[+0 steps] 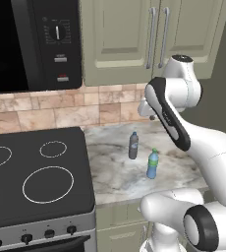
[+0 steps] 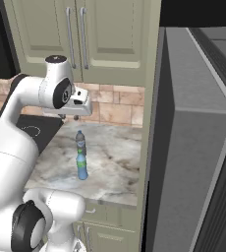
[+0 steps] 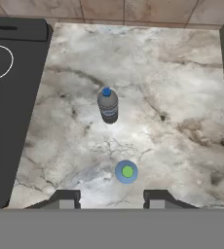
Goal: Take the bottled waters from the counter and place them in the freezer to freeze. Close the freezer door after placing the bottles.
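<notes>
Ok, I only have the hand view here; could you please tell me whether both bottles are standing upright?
Observer: Yes, the grey bottle and the blue bottle both stand upright on the counter, apart from each other.
Operator: Thank you. How high is the claw?
Observer: The claw hangs well above both caps, level with the tiled backsplash.
Operator: And where is the refrigerator, please?
Observer: The grey refrigerator stands just past the counter's right end.
</notes>
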